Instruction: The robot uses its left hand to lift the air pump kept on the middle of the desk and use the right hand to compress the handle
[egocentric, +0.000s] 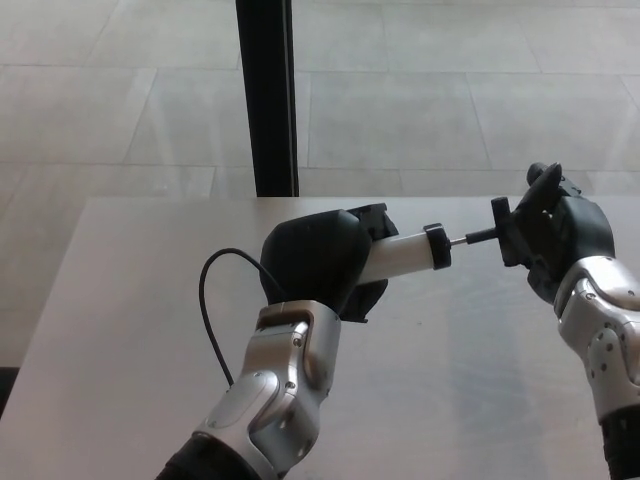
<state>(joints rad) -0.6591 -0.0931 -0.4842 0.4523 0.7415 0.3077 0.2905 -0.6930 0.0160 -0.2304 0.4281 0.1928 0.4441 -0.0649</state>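
The air pump (405, 255) has a white barrel with a black collar, a thin metal rod and a black T-handle (498, 229). It is held level above the desk (130, 300), pointing right. My left hand (315, 262) is shut around the barrel's near end and hides it. A black hose (207, 300) loops out to the left of that hand. My right hand (555, 235) stands upright against the T-handle, its palm touching the handle's end; its fingers are not wrapped around the handle.
A black vertical post (268, 95) rises behind the desk's far edge, just behind my left hand. Pale tiled floor (450, 90) lies beyond. My right forearm (605, 340) comes in from the right edge.
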